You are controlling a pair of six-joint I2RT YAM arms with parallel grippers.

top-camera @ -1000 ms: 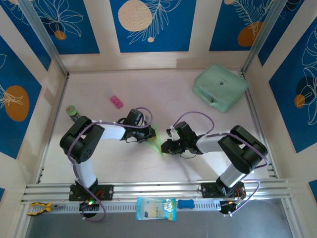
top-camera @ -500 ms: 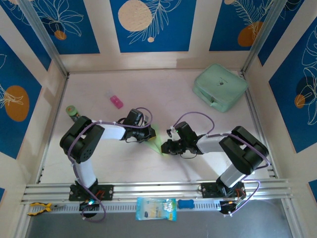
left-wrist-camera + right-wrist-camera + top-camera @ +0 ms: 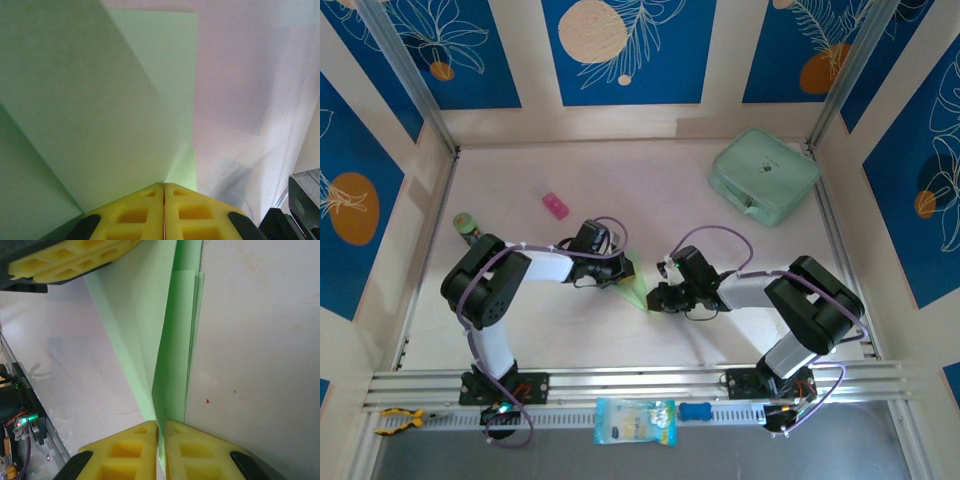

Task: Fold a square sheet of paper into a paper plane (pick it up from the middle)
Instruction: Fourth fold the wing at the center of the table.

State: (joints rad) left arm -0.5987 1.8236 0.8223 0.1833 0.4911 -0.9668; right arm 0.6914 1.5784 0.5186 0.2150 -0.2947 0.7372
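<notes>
Right arm barely shifted; left gripper [image 3: 164,186], right gripper [image 3: 161,424] both clamped on paper plane [image 3: 177,340] between them.

A robotics lab cell: a pale bench [image 3: 650,185] boxed in by blue leaf-print panels [image 3: 620,50], aluminium rails [image 3: 640,382] along its near edge, two cabled arms [image 3: 495,290] bolted there.

Folded pale-green paper [image 3: 637,284] between left arm [image 3: 535,267] and right arm [image 3: 745,290]
</notes>
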